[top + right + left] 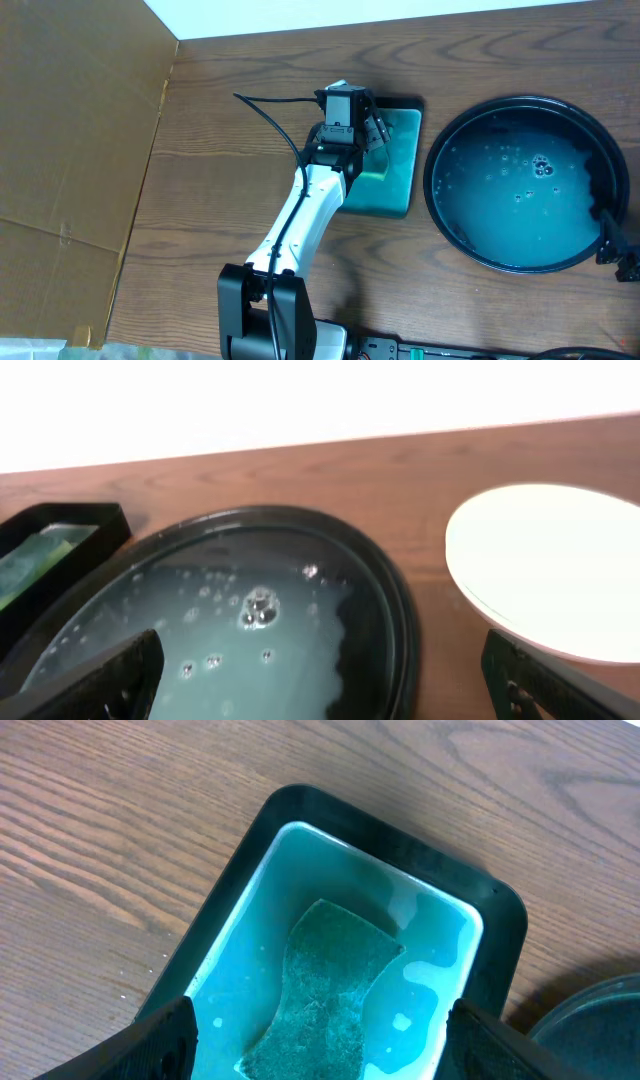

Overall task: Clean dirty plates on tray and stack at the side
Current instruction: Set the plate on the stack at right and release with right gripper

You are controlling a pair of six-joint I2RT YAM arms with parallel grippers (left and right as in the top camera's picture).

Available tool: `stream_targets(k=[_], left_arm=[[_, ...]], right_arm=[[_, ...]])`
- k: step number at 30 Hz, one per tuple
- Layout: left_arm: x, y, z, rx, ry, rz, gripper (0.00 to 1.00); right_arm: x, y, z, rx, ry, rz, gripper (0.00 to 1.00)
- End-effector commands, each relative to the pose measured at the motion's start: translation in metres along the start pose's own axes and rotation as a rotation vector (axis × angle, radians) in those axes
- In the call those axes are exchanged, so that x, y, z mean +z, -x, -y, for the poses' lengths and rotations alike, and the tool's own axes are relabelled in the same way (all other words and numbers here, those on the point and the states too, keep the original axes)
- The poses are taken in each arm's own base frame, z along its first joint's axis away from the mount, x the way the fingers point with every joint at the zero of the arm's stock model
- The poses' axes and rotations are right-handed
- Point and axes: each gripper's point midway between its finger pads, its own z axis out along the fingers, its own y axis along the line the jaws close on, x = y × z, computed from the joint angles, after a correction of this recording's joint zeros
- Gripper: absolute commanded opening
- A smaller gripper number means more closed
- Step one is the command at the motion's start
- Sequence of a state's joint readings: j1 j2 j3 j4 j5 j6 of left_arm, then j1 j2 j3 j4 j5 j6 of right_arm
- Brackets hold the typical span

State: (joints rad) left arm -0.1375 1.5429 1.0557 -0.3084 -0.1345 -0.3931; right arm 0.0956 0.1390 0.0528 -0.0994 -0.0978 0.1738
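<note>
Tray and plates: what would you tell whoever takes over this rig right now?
Left end effector: open, holding nothing, poised over the sponge that lies in the rectangular dish.
Right end effector: open, empty, at the edge of the tray.
Things: the tray holds only soapy water, no plates. A white plate sits on the table beside the tray, visible only in the right wrist view; I cannot tell how many are stacked there.
Done: the tray is cleared.
Left: check that all the plates are in the stack and clean.
</note>
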Motion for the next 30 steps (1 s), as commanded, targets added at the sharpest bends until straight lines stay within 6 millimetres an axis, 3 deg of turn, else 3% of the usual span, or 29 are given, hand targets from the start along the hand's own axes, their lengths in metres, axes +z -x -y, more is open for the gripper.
stream_targets(k=[1, 7, 30], left_arm=[[0.000, 0.000, -0.004, -0.004, 0.012, 0.001, 0.80], [0.000, 0.000, -0.004, -0.004, 0.012, 0.002, 0.80], [0.000, 0.000, -0.004, -0.004, 0.012, 0.001, 0.80]], right_arm=[[-0.001, 0.001, 0.000, -0.031, 0.011, 0.056, 0.99], [-0.006, 0.016, 0.004, -0.058, -0.009, 0.124, 0.99], [-0.006, 0.016, 0.007, -0.092, -0.027, 0.124, 0.99]])
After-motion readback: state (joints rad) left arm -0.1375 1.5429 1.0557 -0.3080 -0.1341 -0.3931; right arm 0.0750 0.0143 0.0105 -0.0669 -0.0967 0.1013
